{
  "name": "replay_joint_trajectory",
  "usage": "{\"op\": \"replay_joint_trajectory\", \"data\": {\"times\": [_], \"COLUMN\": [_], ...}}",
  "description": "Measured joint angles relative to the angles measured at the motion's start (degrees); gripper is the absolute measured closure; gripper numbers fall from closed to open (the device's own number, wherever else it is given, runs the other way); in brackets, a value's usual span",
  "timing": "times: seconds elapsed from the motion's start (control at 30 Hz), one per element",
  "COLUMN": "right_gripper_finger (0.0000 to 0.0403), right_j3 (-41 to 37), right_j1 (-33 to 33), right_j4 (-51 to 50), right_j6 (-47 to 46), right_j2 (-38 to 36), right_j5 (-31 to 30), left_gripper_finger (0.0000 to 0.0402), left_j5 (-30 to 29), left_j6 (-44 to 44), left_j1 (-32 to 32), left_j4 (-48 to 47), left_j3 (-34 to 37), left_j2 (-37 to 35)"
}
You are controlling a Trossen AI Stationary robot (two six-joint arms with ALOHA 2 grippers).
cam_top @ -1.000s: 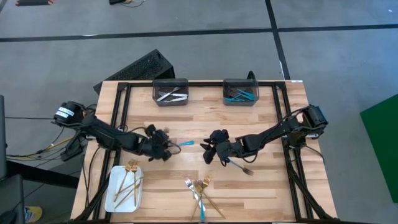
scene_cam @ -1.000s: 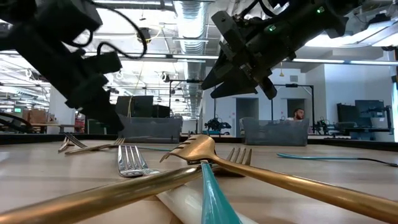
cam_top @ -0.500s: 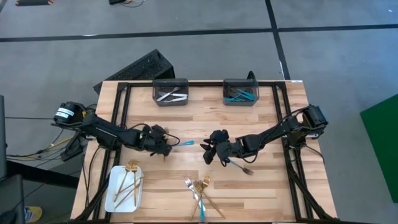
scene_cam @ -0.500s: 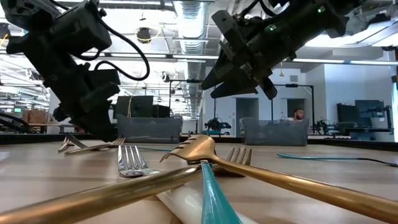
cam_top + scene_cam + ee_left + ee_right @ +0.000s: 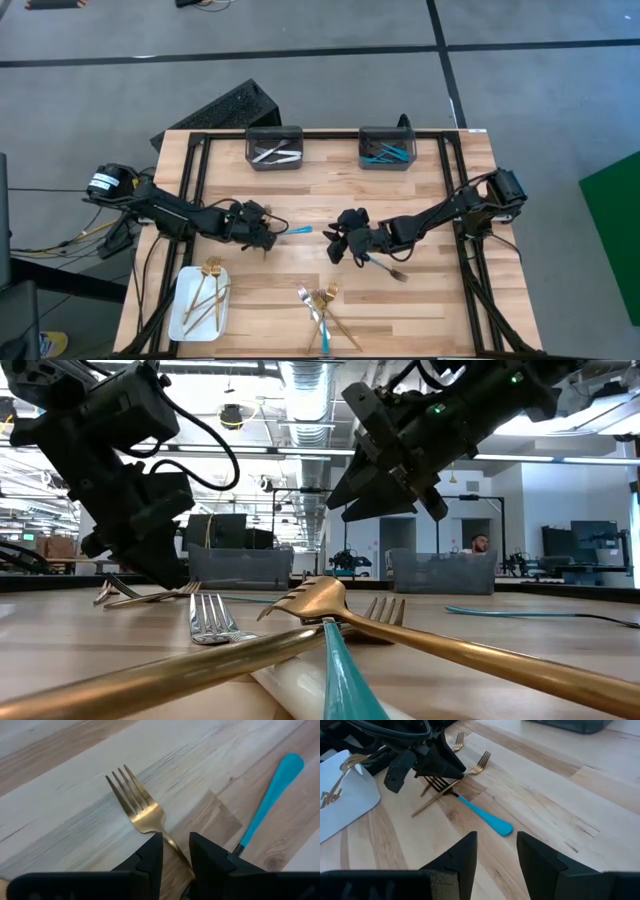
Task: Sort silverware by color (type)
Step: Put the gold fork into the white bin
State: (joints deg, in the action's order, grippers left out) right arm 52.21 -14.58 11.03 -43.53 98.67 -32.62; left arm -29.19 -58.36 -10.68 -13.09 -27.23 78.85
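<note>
Fingers of our left gripper (image 5: pixel 175 851) stand narrowly parted astride the slim handle of a shiny gold fork (image 5: pixel 140 808) lying flat on the pale wooden table (image 5: pixel 430 300); whether they actually pinch the handle we cannot tell. The fork's tines point away from the gripper. Just beside it lies a turquoise-blue handled utensil (image 5: pixel 267 795), its dark metal end running under the gripper's fingers. In the right wrist view we see the left gripper (image 5: pixel 436 766) down over that same gold fork (image 5: pixel 440 795), with the turquoise handle (image 5: pixel 485 816) stretching away from it, and one more gold fork (image 5: pixel 470 756) close by.

Our right gripper (image 5: pixel 345 240) hangs released, fingers apart and holding nothing, near the table's middle and facing the left gripper (image 5: pixel 262 232) across the turquoise utensil (image 5: pixel 300 230). A turquoise-handled fork (image 5: pixel 385 266) lies on the wood just beside the right gripper.

Farther out, at the table's near left corner, a white rectangular tray (image 5: pixel 180 318) carries several gold forks (image 5: pixel 207 290). Near the middle of the front edge lies a crossed heap of gold, silver and turquoise pieces (image 5: pixel 322 310). At the far edge stand two dark grey bins: the left bin (image 5: pixel 250 158) holds plain silver pieces (image 5: pixel 275 152), the right bin (image 5: pixel 364 160) holds turquoise-handled pieces (image 5: pixel 388 152).
</note>
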Motion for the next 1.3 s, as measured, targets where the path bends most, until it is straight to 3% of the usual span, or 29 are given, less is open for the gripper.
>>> {"op": "replay_joint_trajectory", "data": {"times": [0.33,0.57,0.87,0.93,1.07,1.2,1.3], "right_gripper_finger": [0.0240,0.0239,0.0239,0.0240,0.0239,0.0239,0.0239], "right_j3": [0.00,0.00,0.00,0.00,0.00,0.00,0.00], "right_j1": [-0.49,-0.45,-0.45,-0.57,-0.82,-0.78,-0.50], "right_j4": [-0.28,-0.28,-0.26,-0.27,-0.28,-0.28,-0.28], "right_j6": [-0.02,-0.02,-0.88,-1.08,-1.29,-1.49,-1.49], "right_j2": [0.00,0.00,0.00,0.00,0.00,0.00,0.00], "right_j5": [0.15,0.13,0.14,0.15,0.15,0.05,-0.26], "left_gripper_finger": [0.0321,0.0392,0.0400,0.0400,0.0401,0.0401,0.0401], "left_j5": [-0.02,1.95,0.79,0.83,0.20,-3.53,-8.35], "left_j6": [-2.86,4.95,14.46,16.32,14.73,0.87,-10.86], "left_j1": [-0.04,-0.30,-1.33,-2.32,-6.31,-16.51,-25.81], "left_j4": [3.35,6.12,4.38,1.30,-14.01,-29.36,-35.51], "left_j3": [3.56,3.95,1.22,-1.68,-9.00,-15.38,-17.77], "left_j2": [-0.07,-0.02,-0.46,-1.72,-5.47,-9.65,-11.44]}}
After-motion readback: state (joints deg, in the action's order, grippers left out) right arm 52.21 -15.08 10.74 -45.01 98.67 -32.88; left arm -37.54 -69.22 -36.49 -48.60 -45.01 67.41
